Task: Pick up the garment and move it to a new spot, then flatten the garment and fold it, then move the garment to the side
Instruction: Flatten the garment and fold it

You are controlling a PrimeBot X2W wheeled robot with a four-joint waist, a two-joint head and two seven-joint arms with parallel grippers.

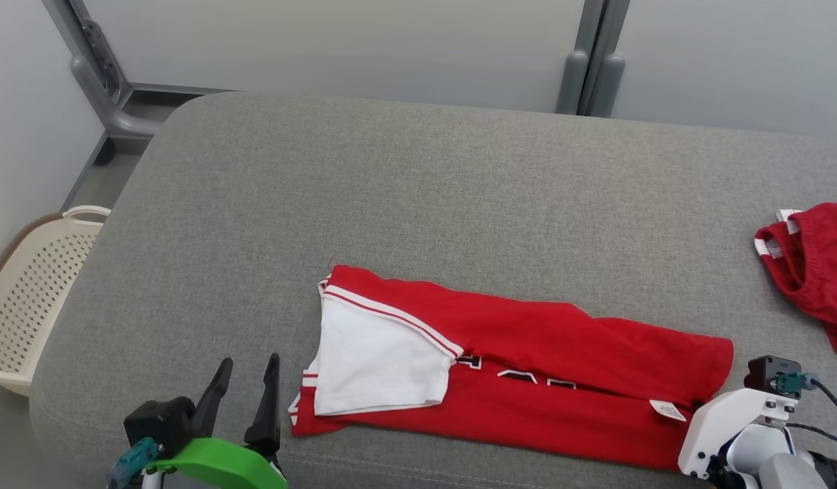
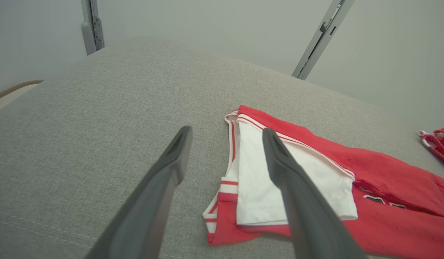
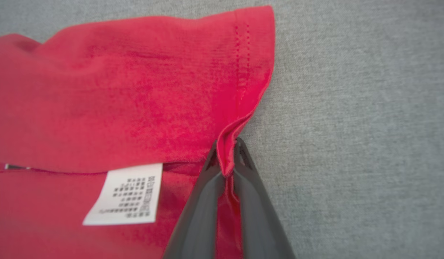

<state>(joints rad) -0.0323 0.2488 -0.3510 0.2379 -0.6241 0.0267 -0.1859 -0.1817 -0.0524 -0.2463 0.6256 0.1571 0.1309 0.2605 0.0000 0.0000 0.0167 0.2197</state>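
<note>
The red garment (image 1: 540, 353) lies folded on the grey cushion (image 1: 391, 190). The right gripper (image 3: 227, 158) pinches the hem at its right end. The left gripper (image 1: 250, 363), spread wide and empty, is just beside its left end.

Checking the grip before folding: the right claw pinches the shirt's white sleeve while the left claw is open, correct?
No. The right claw pinches the red hem of the shirt beside the label, not its white sleeve; the right wrist view shows it. The left claw is open.
</note>
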